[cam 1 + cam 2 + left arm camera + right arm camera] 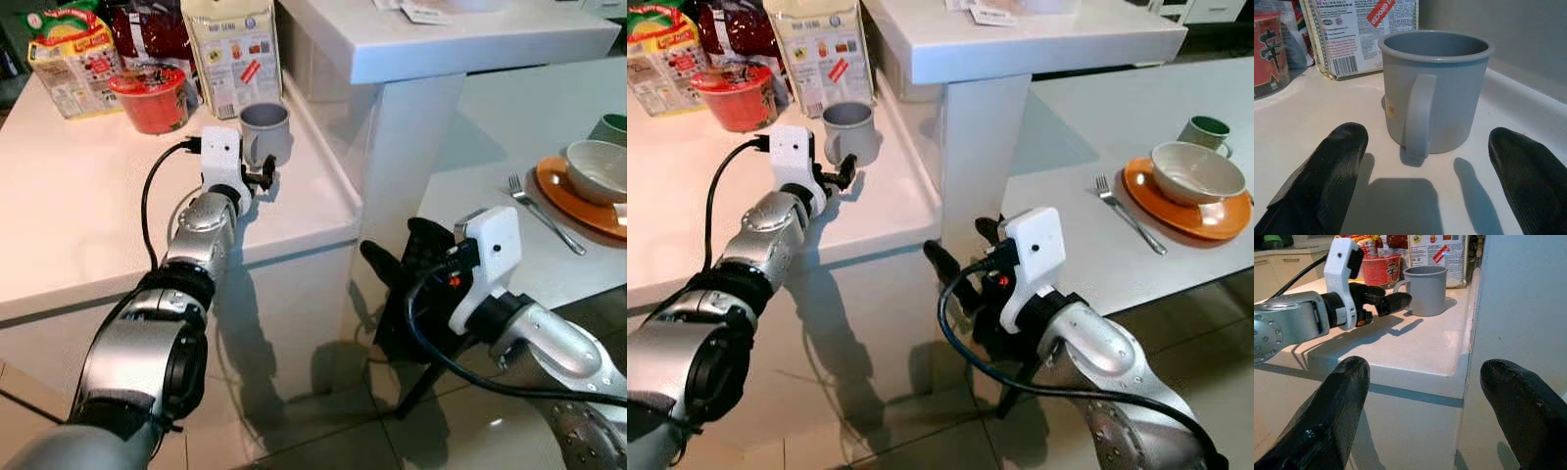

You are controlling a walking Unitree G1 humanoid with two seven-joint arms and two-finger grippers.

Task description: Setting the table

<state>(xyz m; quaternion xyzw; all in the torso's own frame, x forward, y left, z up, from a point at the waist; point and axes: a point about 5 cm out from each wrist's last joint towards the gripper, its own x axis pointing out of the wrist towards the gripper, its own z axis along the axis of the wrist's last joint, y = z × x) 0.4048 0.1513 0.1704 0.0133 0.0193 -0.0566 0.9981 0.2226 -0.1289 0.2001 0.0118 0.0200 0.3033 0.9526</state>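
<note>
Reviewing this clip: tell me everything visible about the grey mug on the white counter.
The grey mug is plain matte grey, plastic or enamel by its look, with a rolled rim, a loop handle and a small yellowish sticker beside the handle. It stands upright and looks empty on the white counter, near the raised edge, in front of a printed food bag. Its handle faces the left gripper, whose open fingers sit just short of it, not touching.

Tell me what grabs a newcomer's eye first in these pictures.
The left gripper reaches over the white counter, fingers open just short of the grey mug, whose handle faces it. Behind the mug stand a red noodle cup and food packets. On the table to the right, an orange plate holds a white bowl.
</note>
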